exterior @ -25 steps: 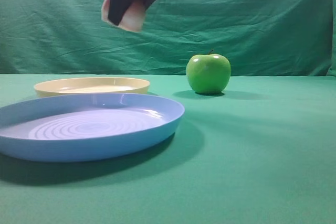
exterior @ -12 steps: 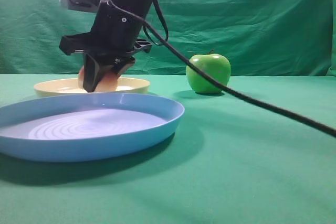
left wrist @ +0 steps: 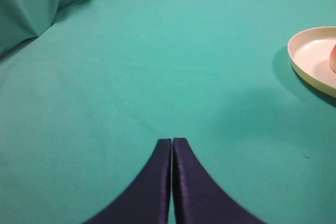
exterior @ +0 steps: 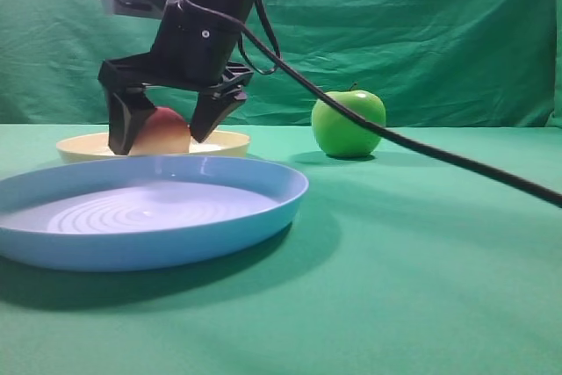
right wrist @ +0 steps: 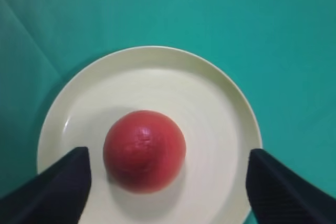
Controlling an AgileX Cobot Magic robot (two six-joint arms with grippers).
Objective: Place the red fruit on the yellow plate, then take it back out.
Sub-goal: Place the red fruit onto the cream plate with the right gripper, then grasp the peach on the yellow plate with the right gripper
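- Nearest to the high camera, at the front left of the green surface, lies a big light-blue plate with rings in its floor; its far rim hides the lower part of the things behind it.
- A black cable comes down from the right arm and crosses in front of the green apple, which stands further back, right of the middle, well apart from both plates.
- Behind the blue plate sits the yellow plate, shallow and pale cream, with a low rim.
- The red fruit rests on this plate, a little toward the near side of its middle in the right wrist view; it is round and smooth, red on top, fading to pale peach lower down.
- The right tool hangs over the plate with its jaws spread wide, one on each side of the fruit, with a gap on both sides.
- The left tool has its fingers pressed together over bare cloth, with the yellow plate at the right edge of its view.
- One second ago the fruit was gripped high in the air; half a second ago it was low on the plate with the jaws tight on it; now it is released.
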